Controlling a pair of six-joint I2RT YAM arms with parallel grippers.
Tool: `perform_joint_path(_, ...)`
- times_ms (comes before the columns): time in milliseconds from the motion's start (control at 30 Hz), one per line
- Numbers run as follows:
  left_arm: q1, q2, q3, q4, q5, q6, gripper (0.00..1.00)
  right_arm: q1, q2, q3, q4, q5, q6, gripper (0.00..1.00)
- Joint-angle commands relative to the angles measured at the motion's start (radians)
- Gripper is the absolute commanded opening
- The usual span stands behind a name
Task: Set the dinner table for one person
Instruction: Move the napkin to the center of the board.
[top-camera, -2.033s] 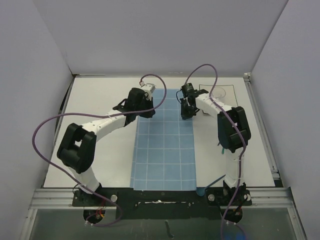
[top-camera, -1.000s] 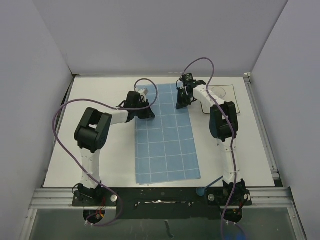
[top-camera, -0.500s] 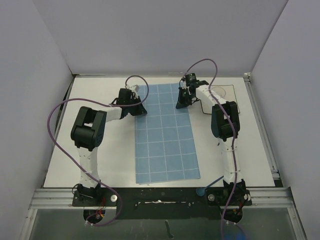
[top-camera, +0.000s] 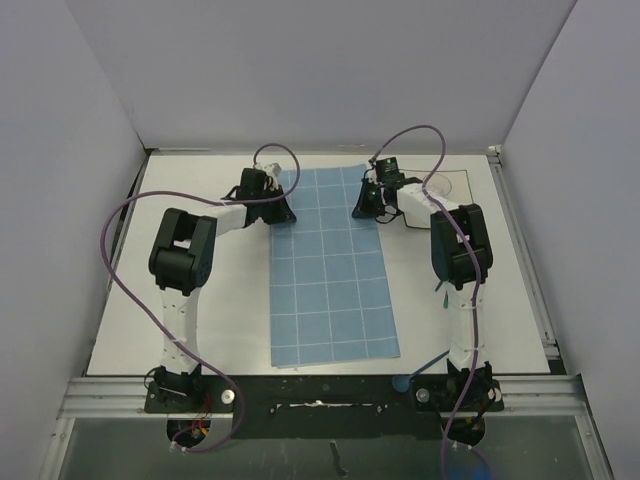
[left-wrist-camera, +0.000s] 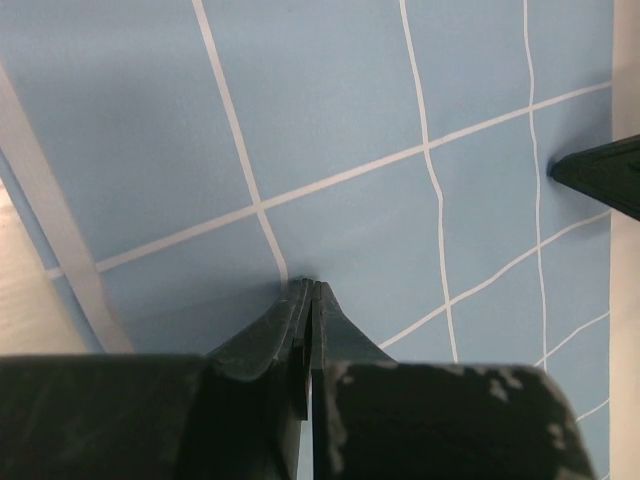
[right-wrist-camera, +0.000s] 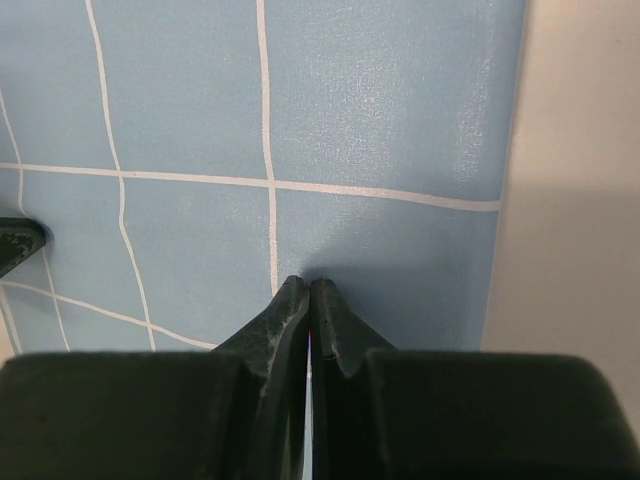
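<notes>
Placemat (top-camera: 330, 270) slid farther, left claw (left-wrist-camera: 310, 290), right claw (right-wrist-camera: 308, 285) pinching.

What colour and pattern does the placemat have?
Light blue with a thin white grid; the placemat shows best in the top external view.

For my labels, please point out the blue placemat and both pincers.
blue placemat (top-camera: 330, 290): top view, its centre.
left pincer (left-wrist-camera: 308, 285): left wrist view, closed tips.
right pincer (right-wrist-camera: 308, 282): right wrist view, closed tips.

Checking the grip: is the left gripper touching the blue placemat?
Touching. The left wrist view shows the left gripper with its closed fingertips meeting the placemat, which puckers slightly right at the tips, with no gap.
</notes>
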Motion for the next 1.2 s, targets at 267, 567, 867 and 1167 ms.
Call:
perform_joint_path(267,0.021,0.145,0.117,-0.119,-0.043,0.033,0.00,0.057,0.027,-0.167,-0.075,0.042,0.027,0.00)
perform_joint_path(567,0.019,0.089,0.110,-0.123,-0.054,0.047,0.00,0.057,-0.044,-0.149,-0.133,0.075,-0.016,0.00)
perform_joint_path(867,-0.019,-0.159,-0.070,-0.110,-0.130,0.083,0.00,0.054,-0.138,-0.167,-0.166,0.097,-0.018,0.08)
perform_joint_path(1167,-0.085,-0.549,-0.214,-0.135,-0.328,0.176,0.38,0.061,-0.368,-0.334,-0.110,0.054,-0.015,0.71)
